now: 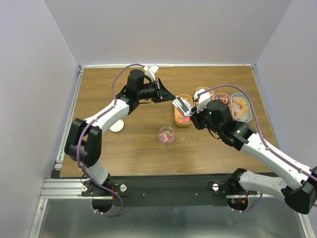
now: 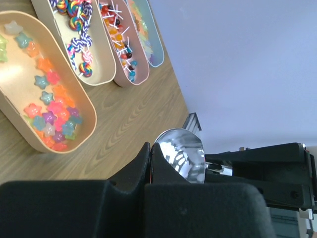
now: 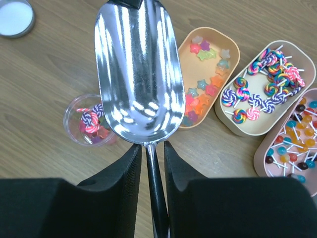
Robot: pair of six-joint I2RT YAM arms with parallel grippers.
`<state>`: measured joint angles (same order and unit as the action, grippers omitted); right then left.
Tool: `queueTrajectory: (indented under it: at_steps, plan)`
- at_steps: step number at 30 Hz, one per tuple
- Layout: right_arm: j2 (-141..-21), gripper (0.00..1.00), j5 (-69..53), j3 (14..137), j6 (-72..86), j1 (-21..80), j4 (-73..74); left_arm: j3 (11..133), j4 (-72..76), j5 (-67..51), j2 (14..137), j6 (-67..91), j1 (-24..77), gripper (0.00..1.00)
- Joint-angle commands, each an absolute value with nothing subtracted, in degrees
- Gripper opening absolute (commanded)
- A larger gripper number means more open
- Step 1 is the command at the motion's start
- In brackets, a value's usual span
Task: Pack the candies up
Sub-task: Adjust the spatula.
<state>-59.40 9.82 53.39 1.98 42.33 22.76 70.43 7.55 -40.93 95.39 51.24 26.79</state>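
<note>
Candies [image 3: 200, 99]: tiny, multicoloured, sorted in trays on the far right of the table [image 1: 129, 148]; a few already in the clear cup [image 3: 67, 119] just beside the orange tray [image 3: 233, 49].

Metal scoop [image 3: 136, 74]: empty, held above the wood near cup and orange tray. Front rim pinched in the closed left gripper [image 2: 150, 153]; handle lying loose between the slightly parted fingers of the right gripper [image 3: 152, 163], not clamped.

Step in hand, as judged: handover of the scoop. Keep the left pinch firm until re-clamped squarely by the right; hold the bowl level.

Count:
- Trays: four, namely orange tray, cream tray [image 3: 242, 133], pink tray [image 3: 257, 158], pale blue tray [image 2: 159, 47].
- Cup, scoop, white lid [image 3: 15, 17]: one each.
- Candies: too many to count.
</note>
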Motion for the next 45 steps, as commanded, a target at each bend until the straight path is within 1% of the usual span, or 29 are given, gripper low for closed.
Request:
queueTrajectory:
  at_steps: [1,7,15,22,26,30,33,34,35,40,41,42,43,45]
  plan:
    - [-57.5,0.32,11.1,52.7,3.1,42.5,17.1,68.6,10.7,-47.6,95.9,56.4,26.8,0.00]
    - [-57.6,0.32,10.7,53.1,3.0,42.5,17.1,68.5,10.8,-49.0,97.2,57.9,26.7,0.00]
    - [-56.1,0.32,10.9,52.2,3.3,42.5,17.1,66.2,15.6,-50.9,98.2,63.1,26.3,0.00]
    - [-56.1,0.33,11.8,52.0,3.1,42.5,17.1,66.7,15.8,-51.2,98.7,63.1,26.0,0.00]
    - [-56.5,0.31,11.8,51.9,3.1,42.5,17.2,66.7,15.7,-51.3,99.2,63.0,25.8,0.00]
    - [-56.0,0.24,12.3,51.3,3.2,42.5,17.2,66.5,15.8,-51.5,99.2,62.9,25.2,0.00]
    - [-55.4,0.11,13.1,50.9,3.2,42.5,17.3,66.4,15.7,-51.9,99.4,63.1,24.7,0.00]
    - [-55.3,0.05,13.2,50.8,3.0,42.5,17.3,66.4,15.9,-51.9,99.5,63.2,24.6,0.00]
    - [-55.2,0.01,13.2,50.6,3.1,42.5,17.3,66.4,16.1,-52.1,99.5,63.3,24.6,0.00]
    - [-55.5,0.01,12.7,51.1,3.1,42.5,17.6,66.8,16.6,-52.5,99.8,63.3,24.5,0.00]
    - [-55.5,0.01,12.7,51.3,3.1,42.5,17.9,66.9,16.7,-52.5,100.0,63.2,24.5,0.01]
    - [-55.6,0.01,12.9,52.0,3.1,42.5,18.3,66.9,16.7,-52.3,99.8,63.0,24.4,0.08]
    - [-55.8,0.01,13.1,52.6,3.3,42.5,18.6,66.9,16.6,-51.9,99.8,62.8,24.2,0.24]
    - [-56.8,0.01,13.5,53.6,3.5,42.5,20.6,67.1,16.0,-50.2,99.1,61.4,23.6,0.41]
